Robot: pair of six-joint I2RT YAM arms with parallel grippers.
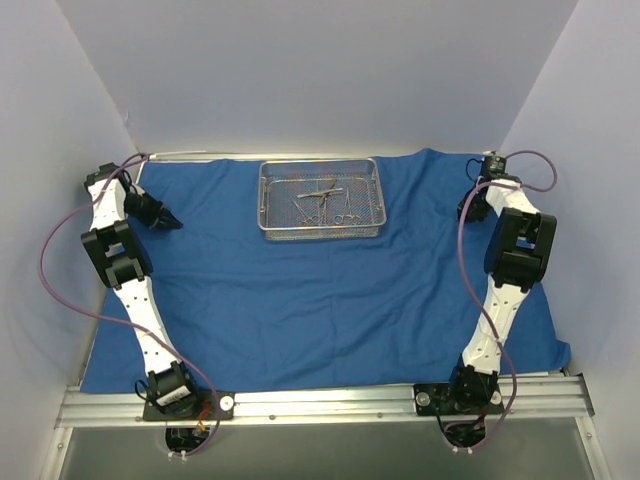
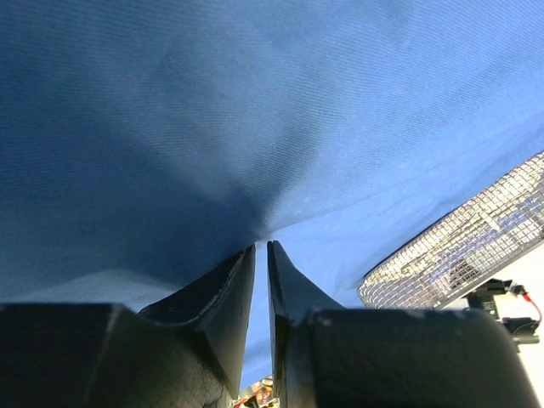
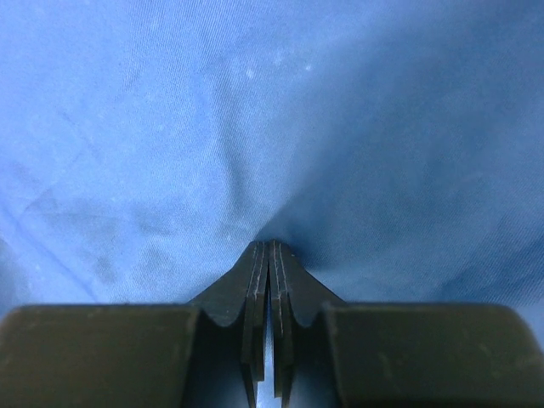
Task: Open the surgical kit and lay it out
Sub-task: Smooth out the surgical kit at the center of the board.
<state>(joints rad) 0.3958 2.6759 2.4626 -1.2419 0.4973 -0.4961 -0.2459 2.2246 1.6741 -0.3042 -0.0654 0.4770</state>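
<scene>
The royal-blue cloth wrap lies spread over the table. At its back centre stands the silver wire-mesh tray, with several thin steel ring-handled instruments inside. My left gripper is low at the cloth's far left. In the left wrist view its jaws stand nearly together on a pinch of cloth, whose creases run into the tips; the tray shows at the right. My right gripper is at the cloth's back right, and its jaws are shut on puckered cloth.
White enclosure walls stand close on the left, back and right. An aluminium rail carrying both arm bases runs along the near edge. Purple cables loop beside each arm. The cloth's front right corner reaches the rail.
</scene>
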